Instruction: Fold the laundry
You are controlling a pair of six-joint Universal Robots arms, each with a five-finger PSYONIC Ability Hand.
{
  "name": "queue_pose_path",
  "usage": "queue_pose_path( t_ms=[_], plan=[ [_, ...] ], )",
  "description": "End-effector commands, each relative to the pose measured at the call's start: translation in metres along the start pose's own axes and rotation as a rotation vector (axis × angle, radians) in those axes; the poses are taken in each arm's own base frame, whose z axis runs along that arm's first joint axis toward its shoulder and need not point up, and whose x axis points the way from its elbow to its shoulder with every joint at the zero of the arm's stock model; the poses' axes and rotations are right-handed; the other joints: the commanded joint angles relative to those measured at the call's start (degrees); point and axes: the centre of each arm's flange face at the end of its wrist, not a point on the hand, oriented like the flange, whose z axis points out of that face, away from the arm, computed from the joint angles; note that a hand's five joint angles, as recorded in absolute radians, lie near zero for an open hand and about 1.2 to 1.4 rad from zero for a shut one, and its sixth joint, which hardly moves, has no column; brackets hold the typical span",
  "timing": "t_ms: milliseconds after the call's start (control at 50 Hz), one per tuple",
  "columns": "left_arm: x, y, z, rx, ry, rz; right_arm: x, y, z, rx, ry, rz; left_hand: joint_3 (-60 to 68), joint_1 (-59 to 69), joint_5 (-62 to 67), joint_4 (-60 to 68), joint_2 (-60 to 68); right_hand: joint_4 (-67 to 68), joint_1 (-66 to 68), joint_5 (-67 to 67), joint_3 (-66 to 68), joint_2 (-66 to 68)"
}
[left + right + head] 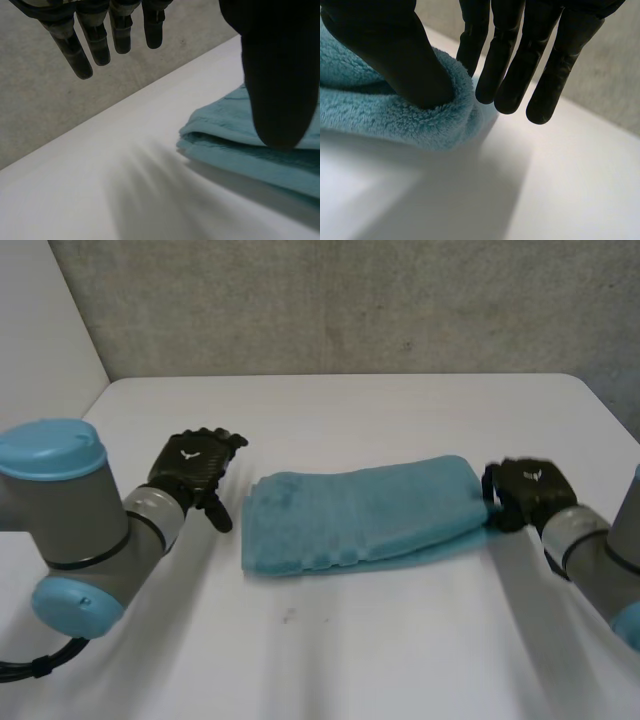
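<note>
Nearest me, the right robot hand (528,492) sits at the right end of the folded teal towel (365,515), thumb resting on the fat fold and fingers straight, poking past it, with the towel's end gripped between them. The towel lies mid-bench (330,660), with its long axis running side to side between the arms. A touch further back, the left robot hand (192,468) hovers just off the other end, loose and empty, so I'd guess the right one's better placed to flip its end over.

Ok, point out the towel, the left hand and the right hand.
towel (365,512), head view, middle of top layer.
left hand (195,465), head view, back of hand.
right hand (530,492), head view, back of hand.
</note>
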Motion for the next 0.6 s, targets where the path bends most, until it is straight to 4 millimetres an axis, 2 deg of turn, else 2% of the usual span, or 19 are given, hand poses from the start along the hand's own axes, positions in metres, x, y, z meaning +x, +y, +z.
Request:
queue_pose_path(
  t_ms=[20,40,100,120,180,200,280,320,340,360,420,440,500,520,580,600],
  plan=[
    [-0.022,-0.004,-0.006,0.004,-0.062,-0.012,-0.064,-0.077,0.001,0.202,-0.161,-0.068,-1.2,-0.2,-1.6,-0.8,-0.6,11.7,28.4,15.7,12.4,12.7],
    [-0.024,-0.005,-0.006,0.005,-0.067,-0.015,-0.088,-0.093,-0.005,0.242,-0.221,-0.083,-1.2,-0.2,-1.6,-0.8,-0.6,11.7,28.4,15.7,12.4,12.7],
    [-0.031,-0.008,-0.007,0.012,-0.089,-0.019,-0.124,-0.099,-0.01,0.264,-0.313,-0.101,-1.2,-0.2,-1.6,-0.8,-0.6,11.7,28.4,15.7,12.4,12.7],
    [-0.032,-0.009,-0.007,0.015,-0.093,-0.019,-0.149,-0.097,-0.012,0.269,-0.379,-0.114,-1.2,-0.2,-1.6,-0.8,-0.6,11.7,28.4,15.7,12.4,12.7],
    [-0.035,-0.014,-0.009,0.028,-0.102,-0.023,-0.19,-0.087,-0.021,0.27,-0.481,-0.138,-1.7,-0.7,-2.1,-1.3,-1.1,11.7,28.4,15.7,12.4,12.7],
    [-0.036,-0.015,-0.01,0.031,-0.104,-0.027,-0.216,-0.078,-0.028,0.268,-0.542,-0.151,-1.7,-0.7,-2.1,-1.3,-1.1,11.7,28.4,15.7,12.4,12.7],
    [-0.039,-0.019,-0.01,0.046,-0.109,-0.074,-0.252,-0.053,-0.033,0.232,-0.621,-0.178,-1.7,-0.7,-2.1,-1.3,-1.1,11.7,28.4,15.7,12.4,12.7],
    [-0.039,-0.022,-0.009,0.059,-0.11,-0.109,-0.255,-0.045,-0.029,0.212,-0.614,-0.184,-1.7,-0.7,-2.1,-1.3,-1.1,11.7,28.4,15.7,12.4,12.7],
    [-0.04,-0.023,-0.009,0.064,-0.11,-0.121,-0.255,-0.043,-0.027,0.209,-0.609,-0.189,-1.7,-0.7,-2.1,-1.3,-1.1,4.0,20.6,7.9,4.6,4.9],
    [-0.04,-0.024,-0.009,0.068,-0.109,-0.131,-0.252,-0.046,-0.025,0.208,-0.589,-0.19,-1.6,-0.5,-1.9,-1.1,-0.9,-18.2,-1.6,-14.3,-17.6,-17.3],
    [-0.037,-0.035,-0.007,0.103,-0.095,-0.154,-0.24,-0.065,-0.024,0.223,-0.504,-0.171,-1.4,-0.4,-1.7,-0.9,-0.7,-47.8,-31.2,-43.9,-47.2,-46.9],
    [-0.036,-0.041,-0.007,0.117,-0.09,-0.162,-0.229,-0.079,-0.026,0.234,-0.435,-0.151,-1.2,-0.2,-1.6,-0.8,-0.6,-58.3,-41.6,-54.3,-57.6,-57.3],
    [-0.029,-0.049,-0.003,0.137,-0.064,-0.167,-0.206,-0.093,-0.022,0.238,-0.335,-0.1,-1.2,-0.2,-1.6,-0.8,-0.6,-58.3,-41.6,-54.3,-57.6,-57.3],
    [-0.017,-0.052,-0.002,0.137,-0.03,-0.171,-0.186,-0.096,-0.014,0.223,-0.282,-0.046,-1.2,-0.2,-1.6,-0.8,-0.6,-58.3,-41.6,-54.3,-57.6,-57.3],
    [0.004,-0.047,0.001,0.103,0.027,-0.181,-0.167,-0.091,-0.005,0.185,-0.253,0.034,-1.2,-0.2,-1.6,-0.8,-0.6,-58.3,-41.6,-54.3,-57.6,-57.3],
    [0.018,-0.043,0.003,0.077,0.06,-0.185,-0.163,-0.09,-0.003,0.171,-0.253,0.051,-1.2,-0.2,-1.6,-0.8,-0.6,-58.3,-41.6,-54.3,-57.6,-57.3]
  ],
)
